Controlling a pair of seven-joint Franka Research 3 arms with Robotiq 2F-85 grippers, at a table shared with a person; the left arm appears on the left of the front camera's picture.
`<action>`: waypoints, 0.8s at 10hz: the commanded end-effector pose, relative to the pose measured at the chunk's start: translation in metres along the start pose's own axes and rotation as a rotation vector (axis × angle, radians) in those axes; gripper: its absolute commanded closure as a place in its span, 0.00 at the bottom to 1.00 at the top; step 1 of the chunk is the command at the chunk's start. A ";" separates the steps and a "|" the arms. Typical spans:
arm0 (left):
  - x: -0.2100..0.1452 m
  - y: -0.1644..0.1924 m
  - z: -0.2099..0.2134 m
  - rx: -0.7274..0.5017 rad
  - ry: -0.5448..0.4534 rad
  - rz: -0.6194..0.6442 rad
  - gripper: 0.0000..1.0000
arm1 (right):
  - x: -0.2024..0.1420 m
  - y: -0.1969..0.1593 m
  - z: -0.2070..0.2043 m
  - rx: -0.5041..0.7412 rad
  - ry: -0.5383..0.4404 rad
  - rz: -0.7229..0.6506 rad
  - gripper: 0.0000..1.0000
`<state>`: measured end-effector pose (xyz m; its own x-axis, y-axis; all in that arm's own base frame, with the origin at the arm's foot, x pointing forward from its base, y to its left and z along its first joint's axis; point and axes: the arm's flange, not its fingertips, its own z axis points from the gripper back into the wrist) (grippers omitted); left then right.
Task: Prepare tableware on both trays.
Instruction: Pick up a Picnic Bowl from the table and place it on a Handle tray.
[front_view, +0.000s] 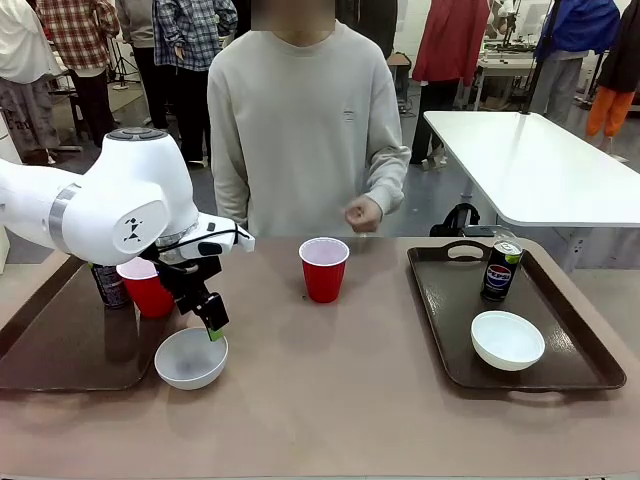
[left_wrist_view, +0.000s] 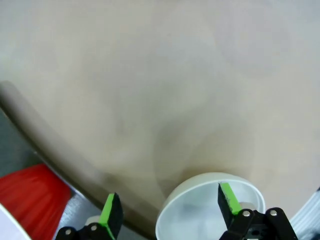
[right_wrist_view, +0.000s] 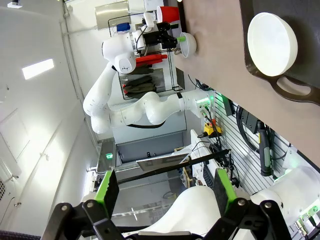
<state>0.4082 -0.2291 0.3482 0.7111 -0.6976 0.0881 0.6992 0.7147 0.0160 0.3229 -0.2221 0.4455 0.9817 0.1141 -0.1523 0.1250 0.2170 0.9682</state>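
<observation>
You see the left gripper (front_view: 208, 322) with its jaws released and spread, poised directly over the near white bowl (front_view: 191, 358), which sits on the bench (front_view: 330, 400) just off the right rim of the left tray (front_view: 60, 345); in the left wrist view one green fingertip (left_wrist_view: 227, 197) hangs over that bowl's inside while the other stands outside its rim, and nothing is grasped. Just behind the gripper, a red cup (front_view: 148, 287) and a dark can (front_view: 108, 284) stand on the left tray, the can partly hidden by the arm. A second red cup (front_view: 324, 268) stands alone on the bench near its middle, in front of the person's closed hand (front_view: 363, 213). On the right tray (front_view: 450, 340) the Pepsi can (front_view: 501, 268) stands upright toward the far end, with the second white bowl (front_view: 508, 340) nearer you, apart from it. The right gripper (right_wrist_view: 162, 187) is released too, jaws wide and empty, held off the bench's edge, with that bowl and tray handle at the upper right of its wrist view.
</observation>
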 end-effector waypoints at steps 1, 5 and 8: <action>-0.002 0.002 0.002 -0.008 0.021 -0.032 0.00 | -0.004 0.000 0.003 -0.001 0.010 0.010 0.00; -0.001 0.002 0.001 -0.025 0.032 -0.042 1.00 | -0.004 0.000 0.003 -0.001 0.010 0.010 0.00; -0.004 0.002 0.002 -0.044 0.036 -0.041 0.91 | -0.004 0.000 0.003 -0.001 0.010 0.010 0.00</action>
<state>0.4061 -0.2266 0.3458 0.7006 -0.7114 0.0551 0.7124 0.7018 0.0016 0.3229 -0.2221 0.4455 0.9817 0.1141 -0.1523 0.1250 0.2169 0.9682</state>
